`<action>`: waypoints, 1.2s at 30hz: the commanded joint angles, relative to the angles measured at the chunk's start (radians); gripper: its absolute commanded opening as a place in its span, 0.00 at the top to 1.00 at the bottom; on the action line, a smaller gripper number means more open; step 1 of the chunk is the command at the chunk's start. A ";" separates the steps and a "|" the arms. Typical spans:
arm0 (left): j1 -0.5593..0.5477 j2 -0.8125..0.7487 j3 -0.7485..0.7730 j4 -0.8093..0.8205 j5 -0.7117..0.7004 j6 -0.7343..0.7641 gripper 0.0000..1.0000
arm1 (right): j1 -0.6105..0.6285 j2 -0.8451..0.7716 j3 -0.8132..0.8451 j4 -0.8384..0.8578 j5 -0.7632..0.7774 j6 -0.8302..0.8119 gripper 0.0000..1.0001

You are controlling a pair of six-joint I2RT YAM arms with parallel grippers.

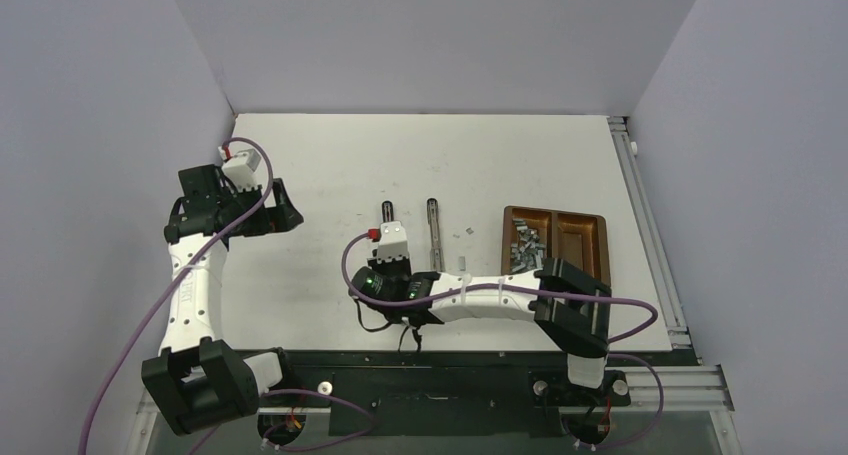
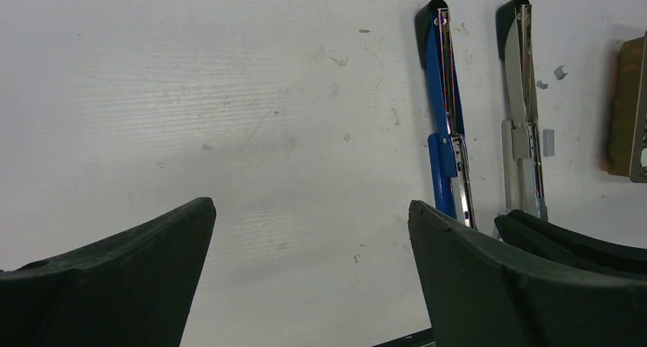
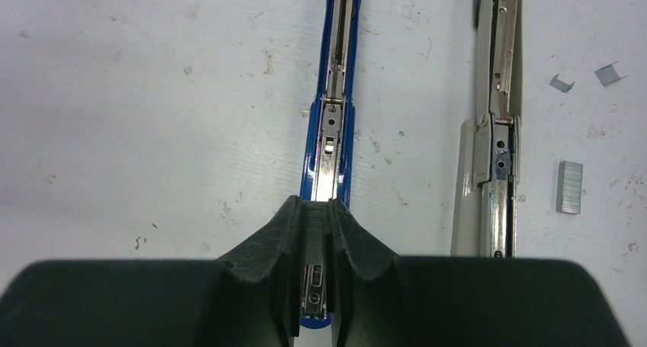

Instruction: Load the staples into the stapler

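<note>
The blue stapler (image 3: 338,95) lies flat and folded open on the white table (image 1: 320,165). Its long side runs straight from the arms toward the far wall. The shiny metal track in its middle faces up.

The right gripper (image 3: 320,210) has its two black fingers squeezed together on the near end of that track. I cannot tell if a strip is pinched in there too.

A grey stapler (image 3: 496,95) lies just to the right, also open. It points the same way, so the two sit side by side, apart.

One short staple strip (image 3: 569,187) lies by itself just right of the grey stapler, not touching it, with its long side running the same way. Two tiny bent bits (image 3: 562,82) lie farther back.

The staples (image 1: 527,249) are a loose pile in the left half of a brown wooden tray (image 1: 583,237), off to the right of both staplers. They point every which way.

The left gripper (image 2: 311,206) hangs far to the left with its fingers wide apart, holding nothing.

The table has little dark specks and scuffs. Plain pale walls (image 1: 420,35) stand around three sides.
</note>
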 commanded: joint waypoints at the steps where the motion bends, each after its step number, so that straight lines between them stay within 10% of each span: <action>1: -0.002 0.001 -0.003 0.033 0.015 0.005 0.04 | 0.010 0.024 0.002 0.051 0.046 0.023 0.91; 36: -0.002 -0.008 -0.002 0.047 0.007 -0.002 0.04 | 0.016 0.037 -0.050 0.051 0.027 0.083 0.91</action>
